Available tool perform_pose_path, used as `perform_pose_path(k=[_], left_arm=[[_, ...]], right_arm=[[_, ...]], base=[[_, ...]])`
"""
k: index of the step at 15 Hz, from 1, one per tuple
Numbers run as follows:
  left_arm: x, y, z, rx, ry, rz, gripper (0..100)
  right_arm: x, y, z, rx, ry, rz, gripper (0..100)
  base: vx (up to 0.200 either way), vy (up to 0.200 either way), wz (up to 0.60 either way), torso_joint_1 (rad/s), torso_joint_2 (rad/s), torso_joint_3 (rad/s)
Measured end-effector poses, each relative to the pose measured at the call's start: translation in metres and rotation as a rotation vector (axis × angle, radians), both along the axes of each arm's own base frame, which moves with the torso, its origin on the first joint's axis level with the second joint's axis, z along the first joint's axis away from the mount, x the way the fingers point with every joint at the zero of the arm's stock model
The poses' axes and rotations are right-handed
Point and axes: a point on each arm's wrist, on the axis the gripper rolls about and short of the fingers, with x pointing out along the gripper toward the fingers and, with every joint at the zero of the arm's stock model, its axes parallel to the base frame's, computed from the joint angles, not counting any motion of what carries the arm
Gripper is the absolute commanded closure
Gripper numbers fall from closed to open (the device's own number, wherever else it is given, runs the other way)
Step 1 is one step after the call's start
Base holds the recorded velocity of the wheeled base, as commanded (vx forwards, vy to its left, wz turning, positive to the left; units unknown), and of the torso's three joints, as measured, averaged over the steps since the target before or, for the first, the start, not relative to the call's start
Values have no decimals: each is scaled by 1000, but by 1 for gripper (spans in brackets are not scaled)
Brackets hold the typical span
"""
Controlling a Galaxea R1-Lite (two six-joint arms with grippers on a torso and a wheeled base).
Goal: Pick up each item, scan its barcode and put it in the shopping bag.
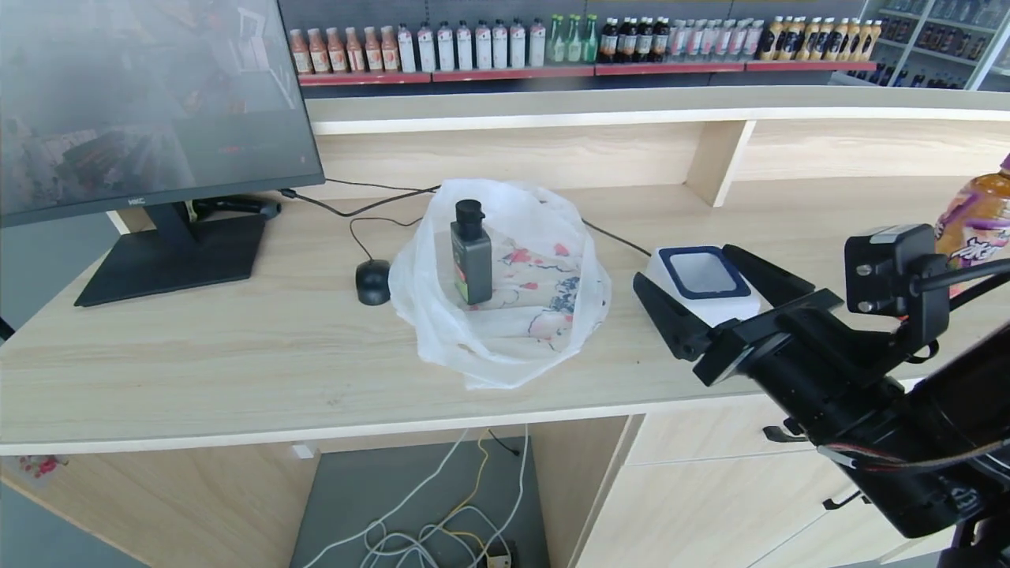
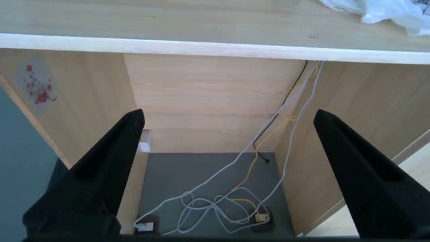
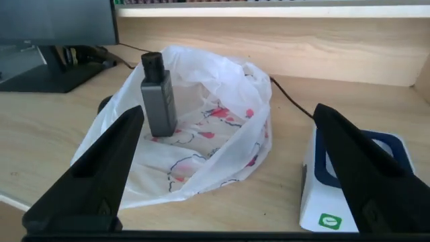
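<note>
A white plastic shopping bag (image 1: 513,331) lies open at the middle of the wooden counter (image 1: 237,355). A grey bottle with a black cap (image 1: 471,252) stands upright inside it. To its right sits a white barcode scanner with a blue rim (image 1: 702,280). My right gripper (image 1: 714,296) hovers open just in front of the scanner, nothing between its fingers. The right wrist view shows the bag (image 3: 222,154), the grey bottle (image 3: 158,97) and the scanner (image 3: 336,195) ahead of that gripper (image 3: 228,175). An orange drink bottle (image 1: 982,221) stands at the far right. My left gripper (image 2: 228,175) is open at the counter edge.
A monitor (image 1: 142,102) stands at the back left, a black mouse (image 1: 372,282) beside the bag. A raised ledge (image 1: 631,102) runs along the counter's back. Loose cables (image 2: 222,202) lie in the recess under the counter.
</note>
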Motion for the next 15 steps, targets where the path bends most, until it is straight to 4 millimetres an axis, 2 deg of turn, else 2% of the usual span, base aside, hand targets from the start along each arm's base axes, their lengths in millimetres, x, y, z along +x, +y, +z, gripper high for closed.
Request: perform_pose_path(k=[8,10,15], left_arm=[[0,0,0,-2,0,0,0],[0,0,0,-2,0,0,0],[0,0,0,-3,0,1,0]], right_arm=[[3,2,2,4,-9,-3,0],[3,2,2,3,-7,-2,0],[2,1,-1,-5,4,-2,0]], base=[[0,-200,0,1,0,3],[0,-200,600,5,2,2],[0,-200,0,3,1,2]])
